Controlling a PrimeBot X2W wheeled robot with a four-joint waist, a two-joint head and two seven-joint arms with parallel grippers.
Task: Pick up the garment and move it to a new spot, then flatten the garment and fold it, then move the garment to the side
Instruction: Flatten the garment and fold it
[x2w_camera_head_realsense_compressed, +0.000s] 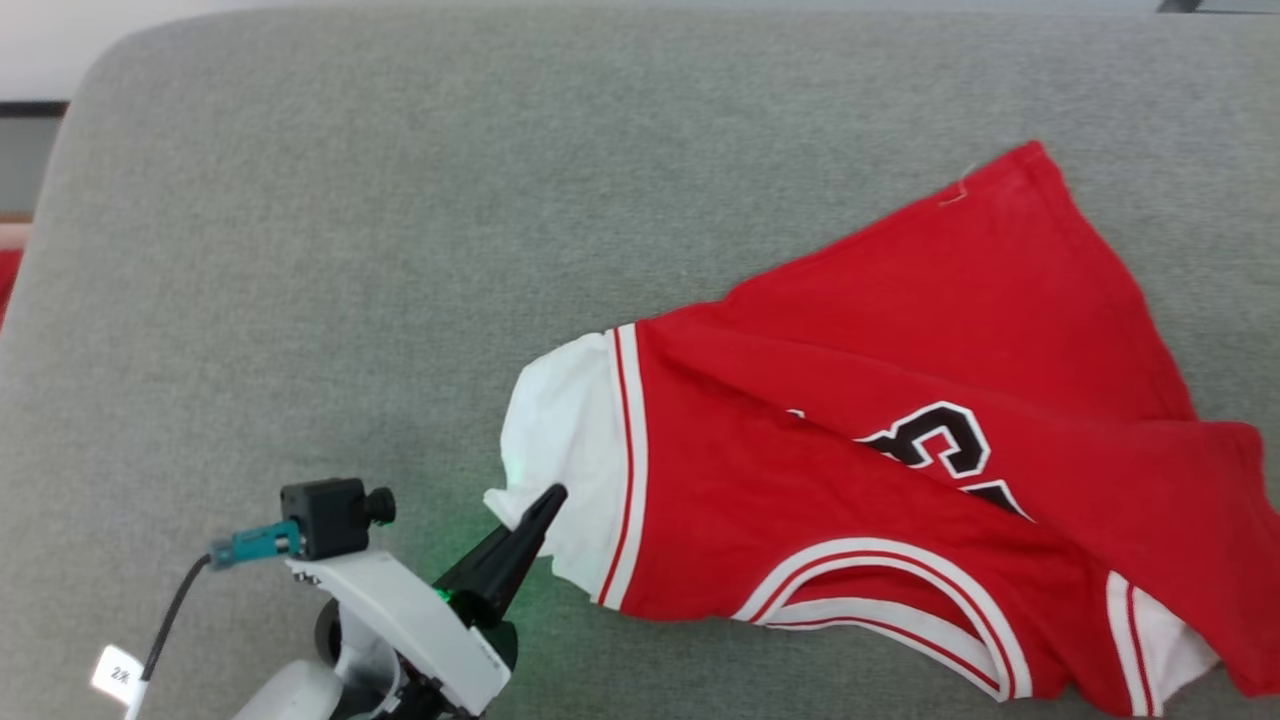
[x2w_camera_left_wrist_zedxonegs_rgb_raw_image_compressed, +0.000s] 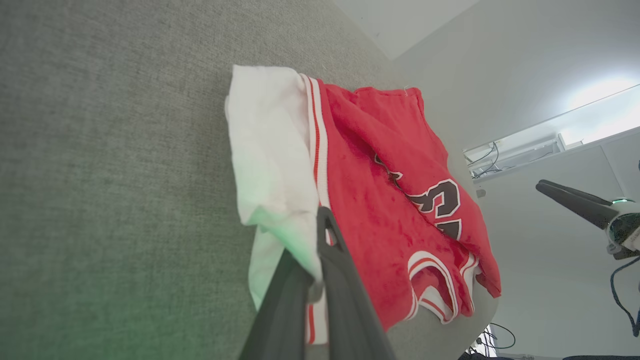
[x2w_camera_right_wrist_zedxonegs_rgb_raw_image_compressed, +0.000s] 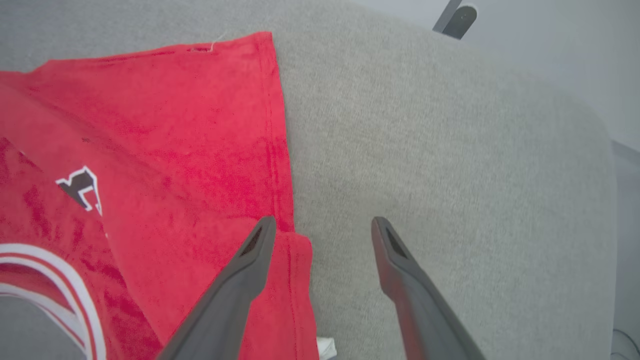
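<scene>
The garment (x2w_camera_head_realsense_compressed: 800, 470), a red jersey with white sleeves, striped trim and a black number, lies crumpled on the right half of a grey fabric surface (x2w_camera_head_realsense_compressed: 400, 250). My left gripper (x2w_camera_head_realsense_compressed: 548, 498) is at the lower left, shut on the edge of the garment's white sleeve (x2w_camera_head_realsense_compressed: 560, 440). In the left wrist view the left gripper (x2w_camera_left_wrist_zedxonegs_rgb_raw_image_compressed: 322, 220) pinches that white sleeve, with the garment (x2w_camera_left_wrist_zedxonegs_rgb_raw_image_compressed: 370, 200) spreading beyond. My right gripper (x2w_camera_right_wrist_zedxonegs_rgb_raw_image_compressed: 322, 225) stands open over the garment's (x2w_camera_right_wrist_zedxonegs_rgb_raw_image_compressed: 175, 150) red side edge, one finger above cloth, the other above bare surface.
The grey surface has rounded far corners and wide bare room to the left of the garment and behind it. One of my right gripper's dark fingers (x2w_camera_left_wrist_zedxonegs_rgb_raw_image_compressed: 575, 202) hangs in the air over the bare surface. A red patch (x2w_camera_head_realsense_compressed: 6, 280) shows beyond the left edge.
</scene>
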